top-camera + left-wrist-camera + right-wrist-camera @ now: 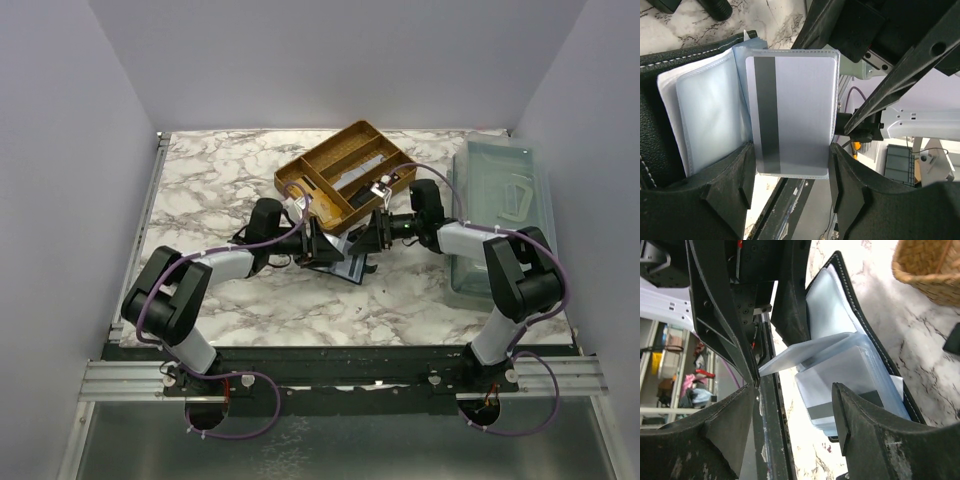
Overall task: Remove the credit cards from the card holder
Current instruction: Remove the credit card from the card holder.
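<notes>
A credit card (792, 115), pale grey-blue with a dark stripe, sits in a clear sleeve (710, 115) of the black card holder (652, 130). The holder is open between my two grippers, above the marble table (220, 190). My left gripper (790, 165) has its fingers spread to either side of that sleeve's lower edge; I cannot tell whether they press it. From my right wrist I see that same sleeve (805, 356) jutting out at a slant. My right gripper (795, 390) is spread wide, gripping nothing. Behind stands a brown divided tray (290, 178); a clear bin (500, 160) lies to my right.
</notes>
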`<move>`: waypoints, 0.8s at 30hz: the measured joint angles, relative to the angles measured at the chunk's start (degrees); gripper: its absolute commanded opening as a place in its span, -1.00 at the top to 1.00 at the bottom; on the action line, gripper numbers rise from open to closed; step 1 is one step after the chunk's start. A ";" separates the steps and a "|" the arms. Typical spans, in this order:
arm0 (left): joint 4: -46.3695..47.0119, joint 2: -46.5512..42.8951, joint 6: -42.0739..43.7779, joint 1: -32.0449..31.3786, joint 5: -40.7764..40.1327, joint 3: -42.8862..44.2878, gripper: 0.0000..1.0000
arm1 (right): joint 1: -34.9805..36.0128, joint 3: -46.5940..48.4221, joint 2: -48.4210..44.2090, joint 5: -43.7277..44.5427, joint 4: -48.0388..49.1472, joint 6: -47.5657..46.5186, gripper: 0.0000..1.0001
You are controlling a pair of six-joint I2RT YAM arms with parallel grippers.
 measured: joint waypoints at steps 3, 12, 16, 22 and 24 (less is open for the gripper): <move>0.81 0.72 -0.04 -0.44 0.09 -0.26 0.18 | -0.94 -0.83 0.39 0.39 2.19 4.48 -0.33; 1.05 1.97 0.26 -2.84 0.07 -0.85 0.18 | -0.87 -3.58 1.73 0.55 9.27 15.02 -0.19; 1.07 1.97 0.48 -2.99 0.07 -0.85 0.18 | -0.87 -3.56 1.95 1.09 9.18 15.26 -0.11; 1.05 1.97 1.07 -2.99 0.02 -0.85 0.17 | -0.87 -3.56 2.01 1.29 9.05 14.84 0.01; 1.03 1.97 1.33 -2.99 0.02 -0.85 0.16 | -0.87 -3.56 2.01 1.38 9.03 14.73 0.08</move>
